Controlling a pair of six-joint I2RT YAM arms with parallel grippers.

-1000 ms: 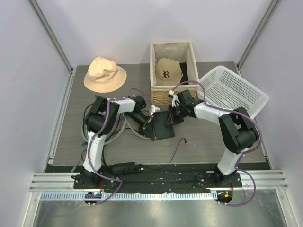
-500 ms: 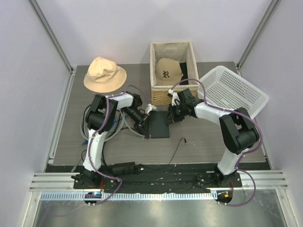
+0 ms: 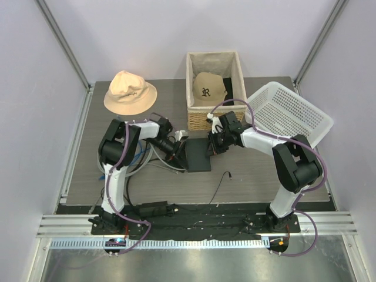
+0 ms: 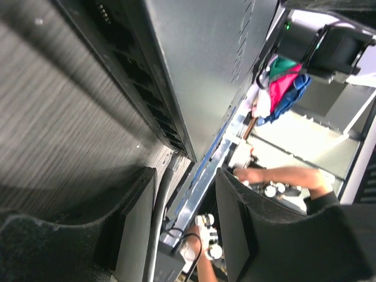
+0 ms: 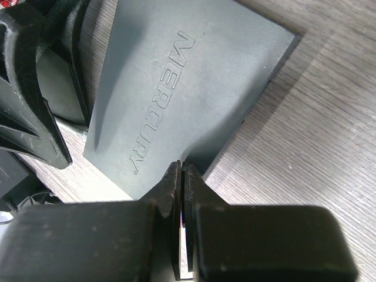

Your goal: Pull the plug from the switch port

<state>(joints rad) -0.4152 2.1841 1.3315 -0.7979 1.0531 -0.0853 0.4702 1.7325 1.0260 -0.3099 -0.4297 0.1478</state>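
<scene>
Grey wood-grain table (image 3: 252,170) — pale walls (image 3: 176,35) around — switch (image 3: 198,155) lying flat.

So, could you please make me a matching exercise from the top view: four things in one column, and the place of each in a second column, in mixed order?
Things:
1. bucket hat
2. cap with the letter R
3. white plastic basket
4. switch

Places:
A. tilted, at the right edge of the table
B. inside the wicker basket
C. lying flat in the middle of the table
D. at the far left part of the table

Pairs: 1-D, 2-B, 3-A, 4-C.
</scene>
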